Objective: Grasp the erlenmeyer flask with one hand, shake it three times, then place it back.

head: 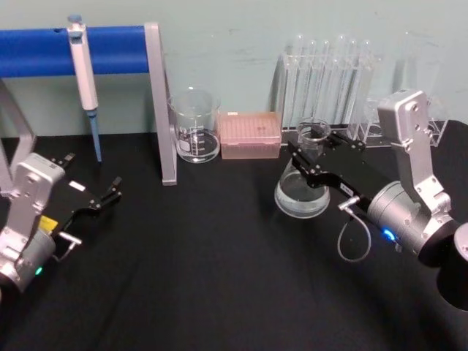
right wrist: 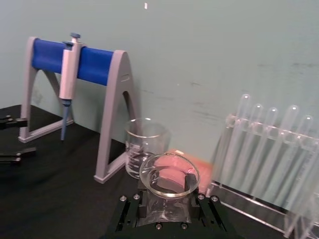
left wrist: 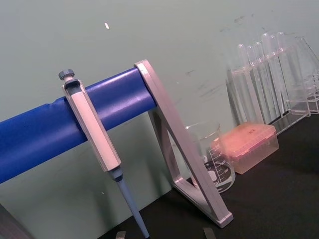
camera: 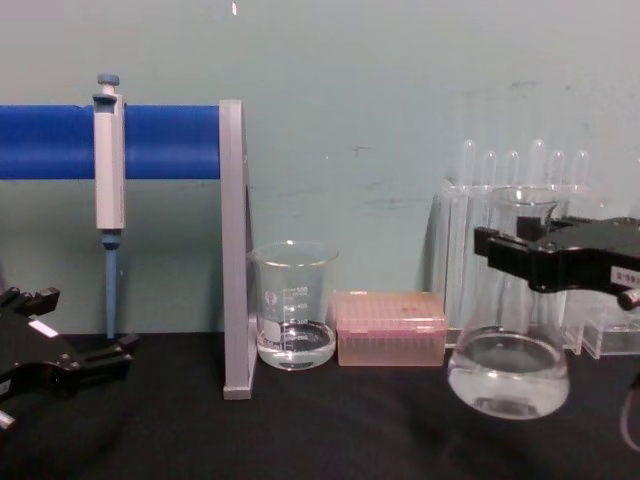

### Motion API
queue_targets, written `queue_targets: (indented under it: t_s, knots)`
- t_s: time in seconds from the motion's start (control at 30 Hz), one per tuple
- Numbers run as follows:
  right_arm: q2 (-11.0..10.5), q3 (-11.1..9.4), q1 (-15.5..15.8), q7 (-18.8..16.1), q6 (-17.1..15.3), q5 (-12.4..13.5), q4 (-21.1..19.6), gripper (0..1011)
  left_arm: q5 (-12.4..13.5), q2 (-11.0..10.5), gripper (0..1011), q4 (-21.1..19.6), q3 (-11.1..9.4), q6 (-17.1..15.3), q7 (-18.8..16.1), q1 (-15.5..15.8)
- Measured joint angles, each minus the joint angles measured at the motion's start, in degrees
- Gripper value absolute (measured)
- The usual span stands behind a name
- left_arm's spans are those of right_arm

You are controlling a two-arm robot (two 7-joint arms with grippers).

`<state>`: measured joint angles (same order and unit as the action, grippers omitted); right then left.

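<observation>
Black tabletop [head: 205,292] against a pale green wall; on the right, toward the far side, the erlenmeyer flask [head: 301,194], upright, neck pinched between the jaws of the right gripper [head: 313,150], a little clear liquid pooled in the base; hard to tell whether resting on the tabletop or just lifted. Left gripper [head: 110,191] parked near left, jaws spread, holding nothing. Likely trouble from here: smooth glass sliding in the pinch under a hard shake; a wide swing knocking the test-tube rack [head: 329,73] just behind, or the pink tip box [head: 250,134] and beaker [head: 194,126] to the left; liquid slopping out of the open mouth; a tilted set-down tipping the flask.
</observation>
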<state>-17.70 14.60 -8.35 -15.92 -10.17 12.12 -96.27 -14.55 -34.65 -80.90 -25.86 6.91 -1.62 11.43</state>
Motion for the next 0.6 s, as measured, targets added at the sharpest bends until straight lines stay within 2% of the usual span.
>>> queue_targets:
  t_s: [0.6]
  knots:
    - [-2.0, 3.06, -0.77, -4.97, 1.2, 3.85, -0.97, 457, 0.0, 0.0, 1001, 0.0, 0.0, 0.0, 0.0, 0.0]
